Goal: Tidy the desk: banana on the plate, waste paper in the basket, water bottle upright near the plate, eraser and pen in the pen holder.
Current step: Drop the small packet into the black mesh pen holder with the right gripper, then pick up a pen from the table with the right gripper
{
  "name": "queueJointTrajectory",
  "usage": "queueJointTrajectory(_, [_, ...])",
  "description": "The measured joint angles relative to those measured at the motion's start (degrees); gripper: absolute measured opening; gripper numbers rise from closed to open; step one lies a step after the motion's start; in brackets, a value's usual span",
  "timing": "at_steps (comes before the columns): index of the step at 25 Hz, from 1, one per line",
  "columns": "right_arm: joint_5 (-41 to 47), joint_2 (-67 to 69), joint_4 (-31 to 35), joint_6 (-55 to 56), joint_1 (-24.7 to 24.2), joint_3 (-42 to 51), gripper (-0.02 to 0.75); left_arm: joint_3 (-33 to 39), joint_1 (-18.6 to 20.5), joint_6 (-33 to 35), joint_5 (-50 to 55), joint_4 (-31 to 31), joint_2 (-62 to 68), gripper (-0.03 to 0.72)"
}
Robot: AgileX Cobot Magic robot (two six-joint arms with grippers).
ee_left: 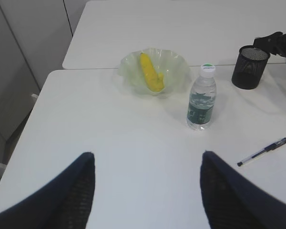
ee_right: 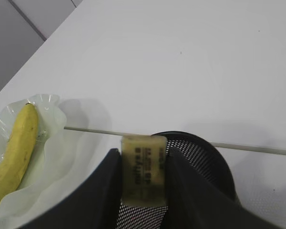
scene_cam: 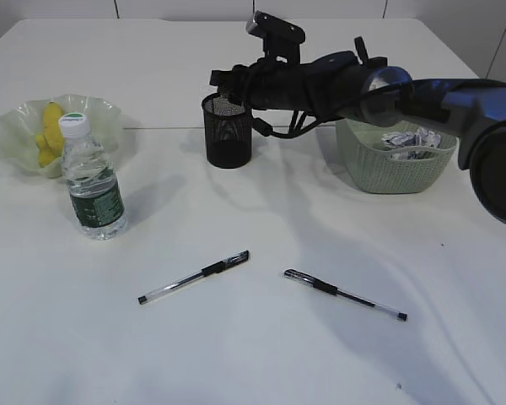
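Our right gripper pinches the eraser above the pen holder; our left gripper gapes wide over the white desk, seam far.

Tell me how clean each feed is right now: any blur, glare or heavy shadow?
Exterior view: even light, soft shadows beside the water bottle and under the right arm; the arm's near end at the right edge is blurred. Left wrist view: sharp on the desk, left end effector fingers dark and soft. Right wrist view: eraser label slightly soft, pen holder mesh readable.
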Motion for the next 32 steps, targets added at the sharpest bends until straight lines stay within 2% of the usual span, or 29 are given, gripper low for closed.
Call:
queueJointTrajectory(10, [0.00, 0.00, 0.22, -0.13, 0.00, 0.00, 0.253, 0.00, 0.00, 0.00, 0.00, 0.00, 0.00, 0.482])
queueJointTrajectory(16, [0.00, 0.00, 4.13, -0.13, -1.04, -1.12, 0.253, 0.00, 0.00, 0.00, 0.00, 0.00, 0.00, 0.481])
queueJointTrajectory(23, [6.23, 0.00, 3.97, -0.39, -4.12, -5.55, 0.253, 0.00, 0.00, 0.00, 0.02, -0.51, 0.00, 0.481])
queueJointTrajectory(27, [15.33, 0.00, -1.87, -0.39, -6.03, -6.93, 0.253, 0.00, 0.00, 0.00, 0.02, -0.64, 0.00, 0.480])
queueJointTrajectory(32, [31.05, 0.00, -15.75, 2.60, -7.43, -10.34, 0.253, 0.00, 0.00, 0.00, 0.02, -1.87, 0.00, 0.479])
